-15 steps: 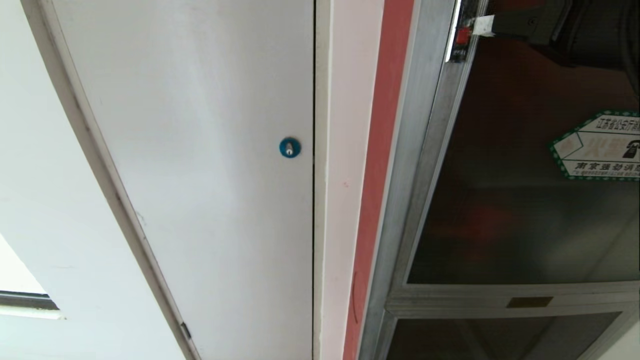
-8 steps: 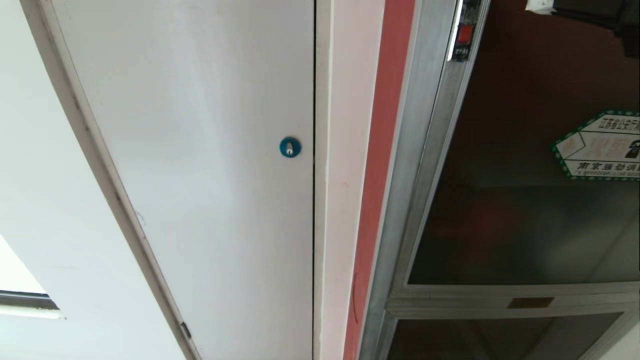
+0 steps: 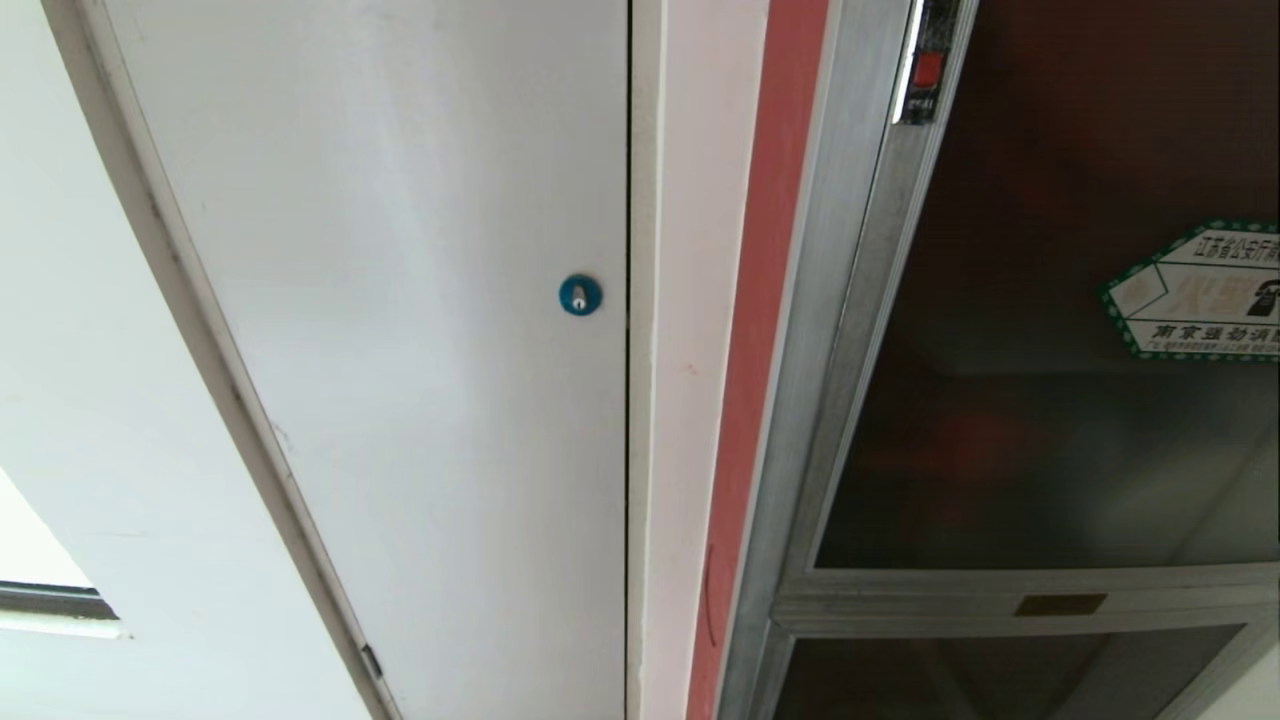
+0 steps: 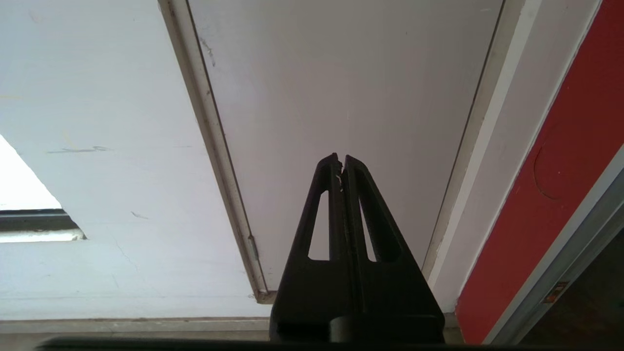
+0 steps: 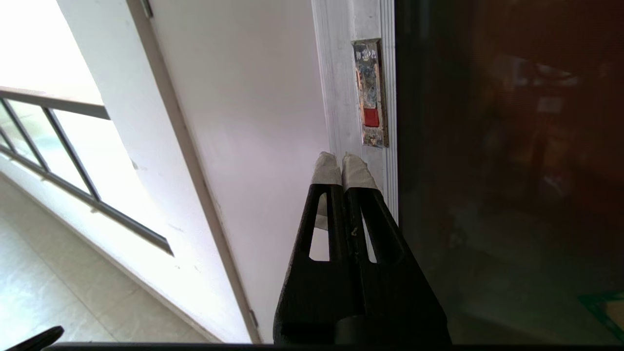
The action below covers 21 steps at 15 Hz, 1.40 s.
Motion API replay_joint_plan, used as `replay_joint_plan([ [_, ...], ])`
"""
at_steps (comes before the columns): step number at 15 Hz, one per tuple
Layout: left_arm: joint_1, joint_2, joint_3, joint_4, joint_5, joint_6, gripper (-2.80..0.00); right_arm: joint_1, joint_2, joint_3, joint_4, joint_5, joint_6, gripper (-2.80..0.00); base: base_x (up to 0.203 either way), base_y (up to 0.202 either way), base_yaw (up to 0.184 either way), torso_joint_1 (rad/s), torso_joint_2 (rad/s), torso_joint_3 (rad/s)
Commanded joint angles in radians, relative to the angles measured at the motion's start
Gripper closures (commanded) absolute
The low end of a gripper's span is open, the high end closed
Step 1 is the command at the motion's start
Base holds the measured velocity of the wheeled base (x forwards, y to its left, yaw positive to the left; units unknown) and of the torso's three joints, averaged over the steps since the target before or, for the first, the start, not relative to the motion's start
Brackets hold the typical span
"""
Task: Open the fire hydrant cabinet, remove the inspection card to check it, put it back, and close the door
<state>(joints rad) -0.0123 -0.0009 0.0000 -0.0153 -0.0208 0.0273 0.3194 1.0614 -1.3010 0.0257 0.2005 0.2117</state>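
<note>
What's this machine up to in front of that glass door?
It is working at a fire hydrant cabinet set in the wall. The door, dark glass with a green-bordered sticker, looks shut at this moment. The right tool, fingers pressed together and holding nothing, points at the door's frame just short of the small red latch. The left tool is also shut and empty, aimed at the plain white panel beside the cabinet. No inspection card is in sight.

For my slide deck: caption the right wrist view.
Shut right end effector points at the red latch on the closed door frame.
</note>
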Motion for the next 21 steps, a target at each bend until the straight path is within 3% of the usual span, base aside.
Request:
replay_joint_plan([
  [1,0.000,0.001,0.012,0.000,-0.001,0.000,0.00,0.000,-0.113,0.042,0.000,-0.002,0.003,0.00,0.000,0.000,0.000,0.000,0.00,0.000],
  [4,0.000,0.001,0.012,0.000,-0.001,0.000,0.00,0.000,-0.201,0.060,0.005,-0.002,0.012,0.00,0.000,0.000,0.000,0.000,0.00,0.000],
  [6,0.000,0.001,0.012,0.000,-0.001,0.000,0.00,-0.003,-0.265,0.068,0.006,-0.005,0.070,0.00,0.000,0.000,0.000,0.000,0.00,0.000],
  [11,0.000,0.001,0.012,0.000,-0.001,0.000,0.00,-0.117,-0.417,0.165,0.003,-0.003,0.171,0.00,0.000,0.000,0.000,0.000,0.00,0.000],
  [21,0.000,0.001,0.012,0.000,-0.001,0.000,0.00,-0.180,-0.740,0.499,0.001,-0.003,0.181,0.00,0.000,0.000,0.000,0.000,0.00,0.000],
])
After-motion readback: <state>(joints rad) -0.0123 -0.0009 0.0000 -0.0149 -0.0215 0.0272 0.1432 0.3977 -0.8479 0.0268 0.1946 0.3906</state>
